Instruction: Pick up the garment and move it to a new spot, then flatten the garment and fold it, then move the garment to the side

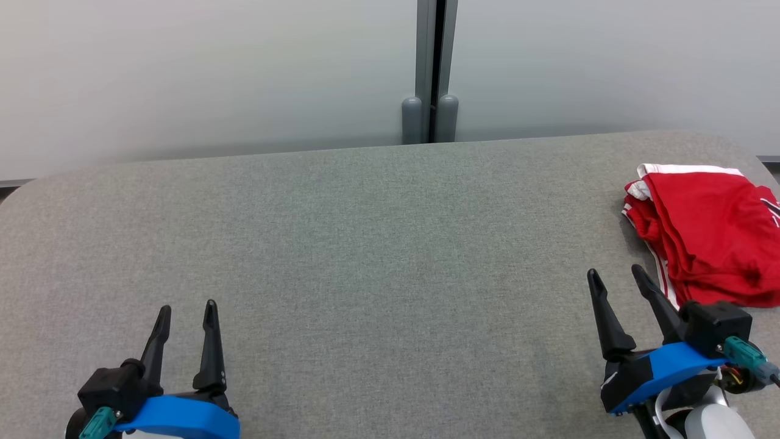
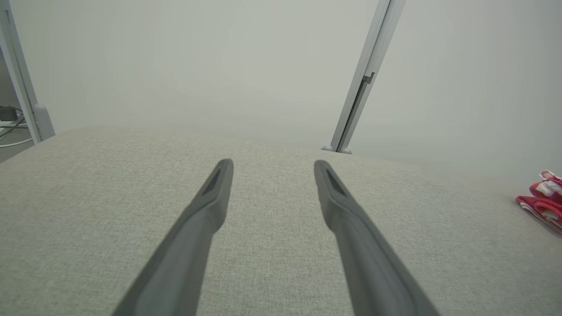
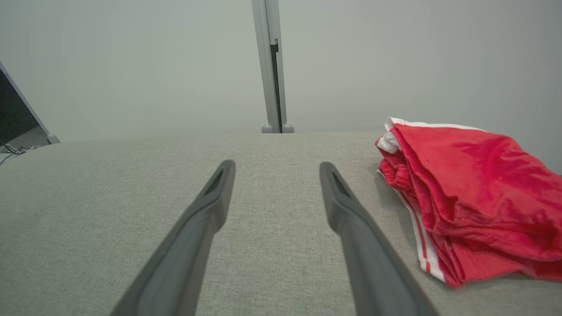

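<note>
A red garment (image 1: 710, 235) with white trim lies folded in a loose stack at the far right of the grey table; it also shows in the right wrist view as the garment (image 3: 474, 193) and as a small red edge of the garment (image 2: 542, 199) in the left wrist view. My right gripper (image 1: 615, 277) stands open just left of it, apart from the cloth, with nothing between its fingers (image 3: 210, 202). At the lower left my left gripper (image 1: 187, 310) is open and holds nothing, far from the garment.
The grey fabric-covered table (image 1: 365, 256) has rounded corners and spreads wide between the grippers. Behind it stands a pale wall with a grey vertical post (image 1: 431, 73). Some cables (image 2: 11, 123) lie beyond the table's left end.
</note>
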